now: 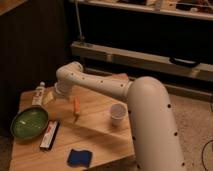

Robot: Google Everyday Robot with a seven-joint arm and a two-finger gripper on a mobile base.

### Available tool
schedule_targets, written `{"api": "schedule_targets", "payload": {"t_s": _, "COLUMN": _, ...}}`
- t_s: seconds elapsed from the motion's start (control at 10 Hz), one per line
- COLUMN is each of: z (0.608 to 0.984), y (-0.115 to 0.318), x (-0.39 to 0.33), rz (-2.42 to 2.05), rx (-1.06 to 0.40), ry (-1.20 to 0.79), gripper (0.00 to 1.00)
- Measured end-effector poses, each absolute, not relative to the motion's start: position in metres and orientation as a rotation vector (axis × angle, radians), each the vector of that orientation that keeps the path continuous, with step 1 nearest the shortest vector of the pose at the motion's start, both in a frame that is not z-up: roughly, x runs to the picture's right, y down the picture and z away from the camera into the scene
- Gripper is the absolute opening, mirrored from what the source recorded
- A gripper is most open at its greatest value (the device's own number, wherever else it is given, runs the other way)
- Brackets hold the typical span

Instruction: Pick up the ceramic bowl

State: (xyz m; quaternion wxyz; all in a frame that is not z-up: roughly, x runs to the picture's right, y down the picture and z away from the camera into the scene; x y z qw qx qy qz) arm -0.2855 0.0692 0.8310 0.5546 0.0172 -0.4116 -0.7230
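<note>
I have the hand (76,109) hanging over the middle of the table (100,137), to the right of the ceramic bowl (29,123) and apart from it. I cannot tell whether the hand is apart or together. The bowl sits upright at the left side of the table, close to the left edge.

To take it well, I judge I should carry the hand left and a little nearer, then come down over the right part of the rim and pinch the wall, since the bowl looks too wide to span. The glaze looks slick, so I would want a firm pinch and a straight lift.

Room is tight there. A white-topped box with black sides lies just beside the bowl on its right, and a white bottle (39,93) lies beyond it at the far left corner. Any push leftward could slide the bowl off the edge. The white cup (117,114) and the blue sponge (80,158) are well apart, to the right.
</note>
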Motion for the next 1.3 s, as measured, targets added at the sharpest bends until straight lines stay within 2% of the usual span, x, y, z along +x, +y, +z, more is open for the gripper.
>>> {"api": "schedule_targets", "payload": {"t_s": 0.5, "z": 0.829, "y": 0.083, "x": -0.314, "rz": -1.745, "rx": 0.026, "ry": -1.032, "gripper": 0.8}}
{"api": "schedule_targets", "payload": {"t_s": 1.3, "z": 0.861, "y": 0.123, "x": -0.348, "rz": -1.77, "rx": -0.03, "ry": -1.125, "gripper": 0.8}}
